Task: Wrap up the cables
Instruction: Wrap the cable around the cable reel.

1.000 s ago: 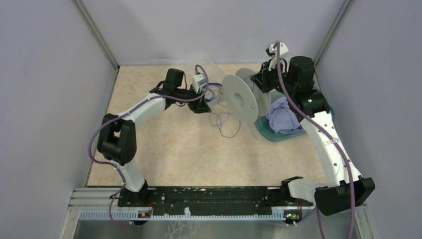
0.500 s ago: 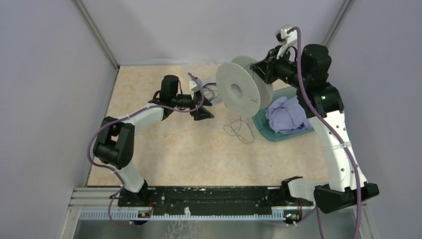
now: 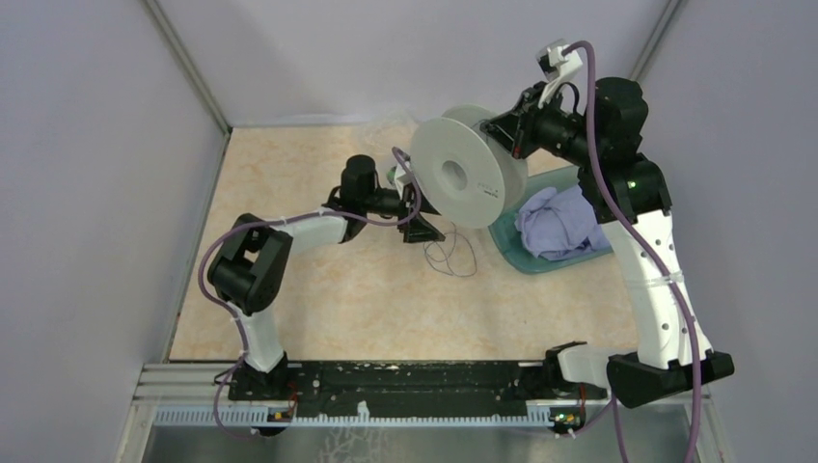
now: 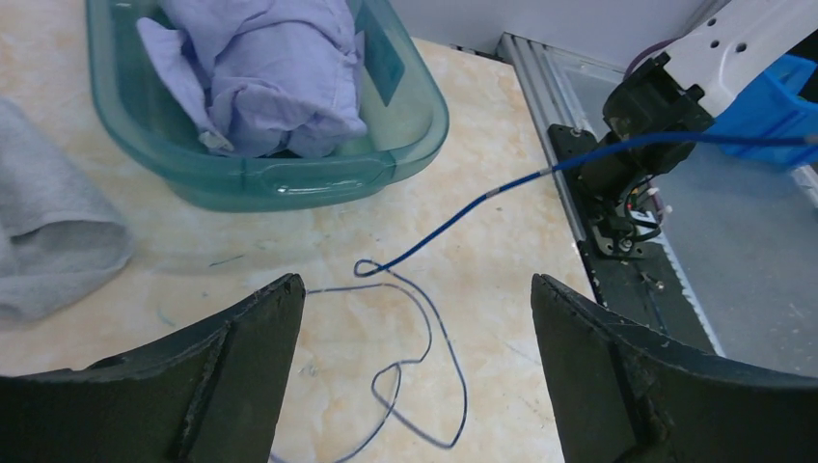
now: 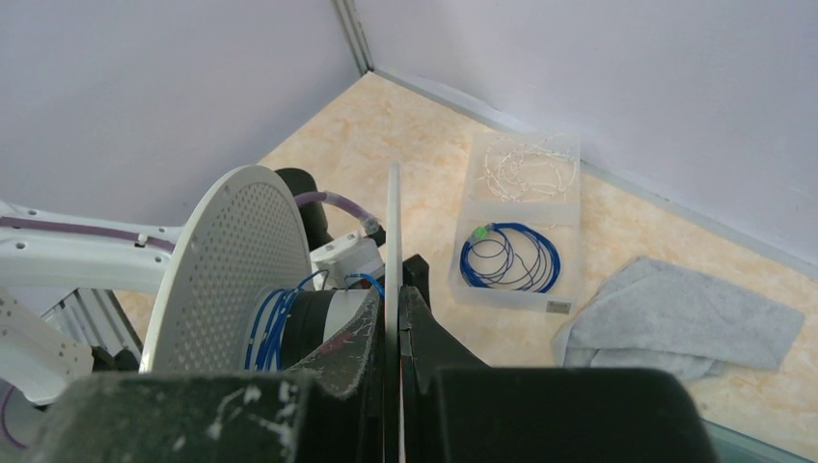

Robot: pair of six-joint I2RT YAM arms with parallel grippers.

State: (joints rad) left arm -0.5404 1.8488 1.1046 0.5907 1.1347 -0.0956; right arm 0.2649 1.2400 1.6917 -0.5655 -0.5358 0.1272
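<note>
**Spool clamped, cables loose on desk**

The spool (image 3: 461, 178) is gripped by one flange in the clenched right tool (image 5: 396, 313); the left tool (image 4: 415, 299) is spread wide, nothing grasped, above the cables (image 4: 424, 357); these are seen lying in loose loops on the desk (image 4: 289, 253).

Marbled beige table (image 3: 318, 289); spool (image 3: 482, 164) pale grey — one flange dotted; basin (image 4: 289, 178) teal; cloth (image 4: 280, 77) lilac; cables (image 4: 463, 213) dark blue-grey.
</note>
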